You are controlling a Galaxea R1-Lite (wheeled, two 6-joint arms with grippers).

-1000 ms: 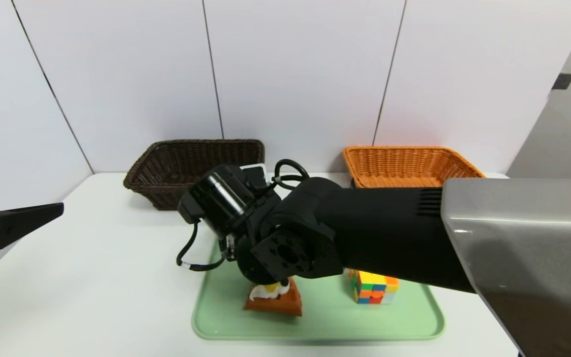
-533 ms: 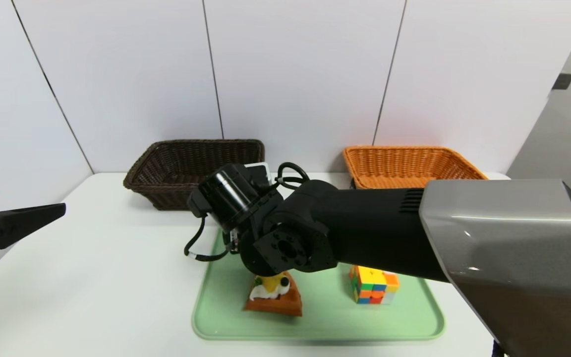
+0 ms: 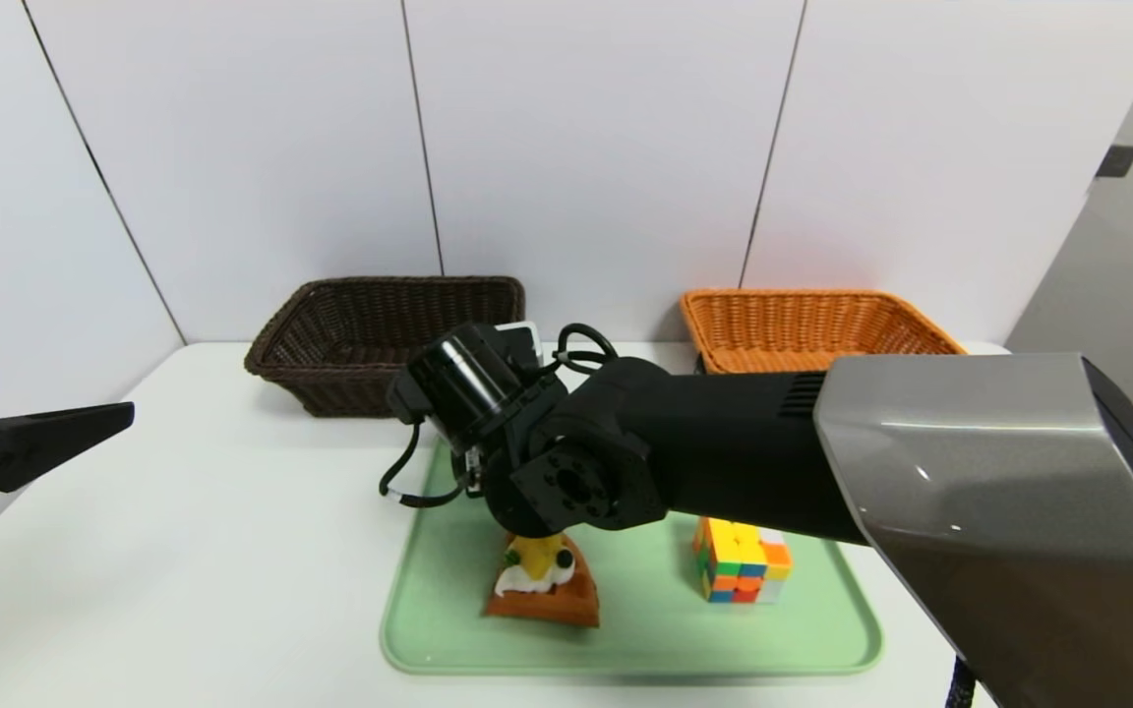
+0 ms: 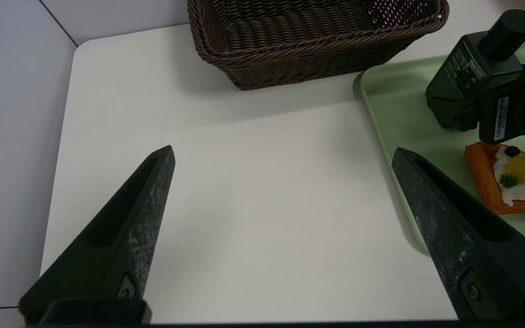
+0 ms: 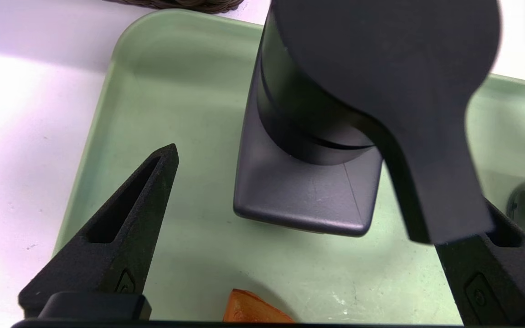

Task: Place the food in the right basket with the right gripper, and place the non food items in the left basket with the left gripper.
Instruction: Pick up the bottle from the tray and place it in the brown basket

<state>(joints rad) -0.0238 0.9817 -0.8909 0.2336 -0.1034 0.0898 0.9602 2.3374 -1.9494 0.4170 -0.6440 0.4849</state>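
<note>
Bottle [image 5: 308, 191], black, rectangular, pump-topped, green lettering: 1 item, upright on the green tray [image 3: 645, 629], between the 2 fingers of the right gripper [image 5: 321, 175]. Claw wide, holding nothing; bottle well apart from 1 finger, its spout overlapping the other in view, contact cannot be told.

Waffle wedge [image 3: 557, 595], orange-brown, white cream, yellow fruit, dark berries: 1 item, on the tray, nearer the robot than the right claw and bottle.

Puzzle cube [image 3: 744, 562], multicoloured: 1 item, on the tray, to the right of the wedge.

Left gripper [image 4: 282, 147]: 1 item, 2 fingers wide apart, holding nothing, above the white table [image 3: 203, 551], left of the tray.

Baskets, wicker: 2 items, beyond the tray; dark brown basket [image 3: 360, 379] at left, orange-tan basket [image 3: 803, 329] at right.
</note>
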